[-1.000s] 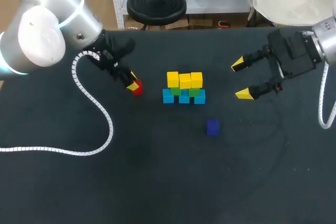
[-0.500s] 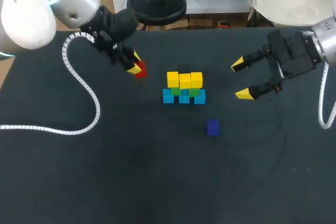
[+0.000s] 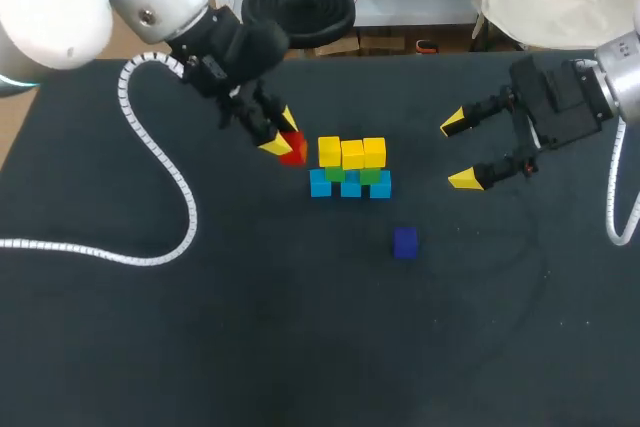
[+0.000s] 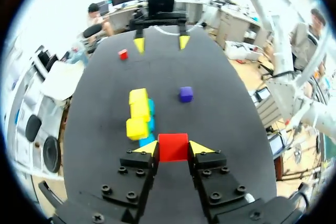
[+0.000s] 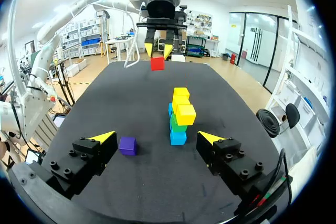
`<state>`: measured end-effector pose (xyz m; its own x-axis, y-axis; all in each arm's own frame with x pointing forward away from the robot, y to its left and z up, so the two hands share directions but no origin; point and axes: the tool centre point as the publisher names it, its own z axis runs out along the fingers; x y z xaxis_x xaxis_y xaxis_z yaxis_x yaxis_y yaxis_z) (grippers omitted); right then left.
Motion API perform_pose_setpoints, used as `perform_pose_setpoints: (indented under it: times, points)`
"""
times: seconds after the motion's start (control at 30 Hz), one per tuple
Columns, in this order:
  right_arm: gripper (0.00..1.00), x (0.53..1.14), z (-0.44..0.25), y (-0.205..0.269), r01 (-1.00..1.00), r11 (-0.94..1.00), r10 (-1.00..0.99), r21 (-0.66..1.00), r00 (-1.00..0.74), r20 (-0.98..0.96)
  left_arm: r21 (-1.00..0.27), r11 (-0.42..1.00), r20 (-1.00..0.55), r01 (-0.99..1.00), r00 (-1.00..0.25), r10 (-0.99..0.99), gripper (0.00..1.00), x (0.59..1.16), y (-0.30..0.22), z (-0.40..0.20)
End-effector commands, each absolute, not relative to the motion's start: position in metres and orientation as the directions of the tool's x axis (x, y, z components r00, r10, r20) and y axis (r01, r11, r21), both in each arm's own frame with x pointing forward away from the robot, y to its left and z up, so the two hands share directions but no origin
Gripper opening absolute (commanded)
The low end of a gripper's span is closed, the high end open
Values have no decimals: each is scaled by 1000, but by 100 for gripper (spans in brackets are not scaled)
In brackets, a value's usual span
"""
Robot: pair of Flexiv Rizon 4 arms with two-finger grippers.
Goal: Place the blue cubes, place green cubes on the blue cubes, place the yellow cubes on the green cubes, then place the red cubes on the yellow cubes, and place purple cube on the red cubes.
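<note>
Red cube (image 3: 293, 148): clamped between both fingers of the left tool (image 3: 282, 135), just beside the stack on the left arm's side. Stack: three blue cubes (image 3: 350, 187) in a row on the desk (image 3: 300, 347), green cubes (image 3: 335, 173) on them, three yellow cubes (image 3: 352, 155) on top. Purple cube (image 3: 404, 242): alone on the desk, near the stack. Second red cube (image 4: 123, 53): on the desk near the right tool (image 3: 458, 151), whose fingers are spread and hold nothing.

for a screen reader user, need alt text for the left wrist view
The left jaws are shut on a red cube. Ahead stand yellow cubes stacked over blue cubes, a purple cube beside them, and farther off a second red cube near the open right jaws.
</note>
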<state>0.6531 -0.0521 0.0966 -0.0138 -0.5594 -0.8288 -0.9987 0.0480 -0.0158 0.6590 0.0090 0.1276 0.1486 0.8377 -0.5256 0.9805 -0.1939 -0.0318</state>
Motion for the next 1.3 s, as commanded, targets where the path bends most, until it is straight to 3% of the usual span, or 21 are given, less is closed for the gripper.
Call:
perform_pose_setpoints:
  times: [0.03, 0.8, 1.03, 1.3]
  points:
    - [100, 653, 96, -52, -999, 48, -558, -17, -13, -829, -56, -206, -514, 977, 149, 845, 0, 666, 4, 130]
    - [100, 653, 96, -52, -999, 48, -558, -17, -13, -829, -56, -206, -514, 977, 149, 845, 0, 666, 4, 130]
    - [100, 653, 96, -52, -999, 48, -558, -17, -13, -829, 2, -277, -454, 961, 248, 856, 0, 670, -38, 152]
    - [100, 653, 96, -52, -999, 48, -558, -17, -13, -829, -78, -241, -386, 967, 193, 902, 0, 681, -46, 142]
